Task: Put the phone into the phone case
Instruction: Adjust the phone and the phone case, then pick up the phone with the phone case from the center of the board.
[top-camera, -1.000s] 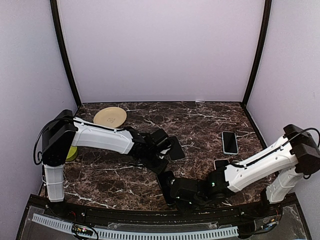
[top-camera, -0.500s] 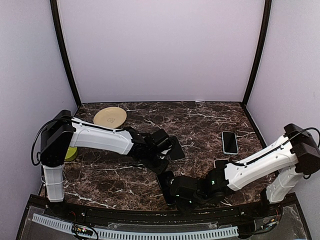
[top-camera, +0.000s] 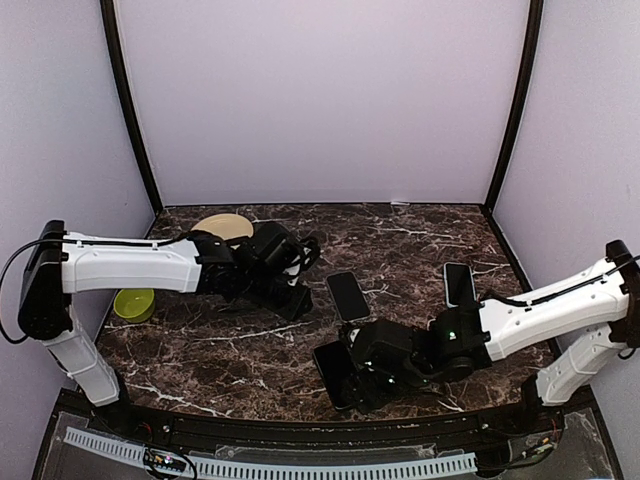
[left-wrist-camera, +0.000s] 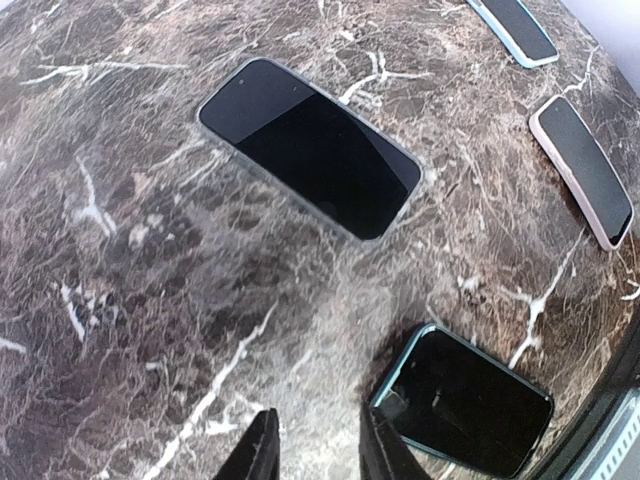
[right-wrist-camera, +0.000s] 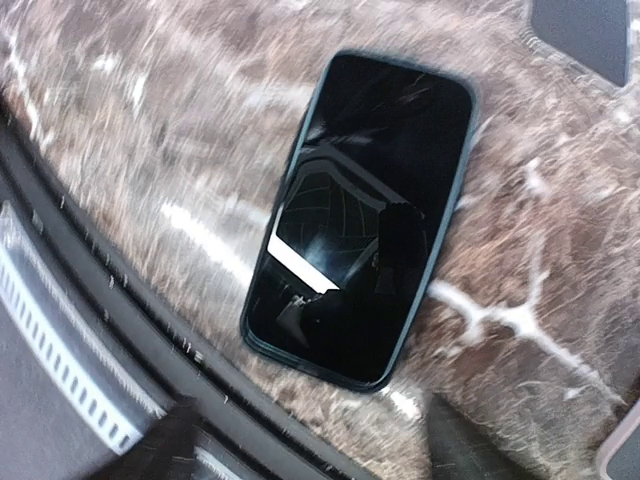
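Hovering over the teal-rimmed phone (right-wrist-camera: 360, 215), perhaps cased, right tool (right-wrist-camera: 315, 445) wide; left tool (left-wrist-camera: 315, 450) narrow, empty.

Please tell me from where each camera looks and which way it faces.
Top external: above and behind the bases, facing down at the table; left arm and right arm show.
Left wrist: on the left arm, facing down at the middle phone; left gripper shows at the bottom.
Right wrist: on the right arm, facing down at the near phone; right gripper shows blurred at the bottom.
Shared: all three views show the near phone.
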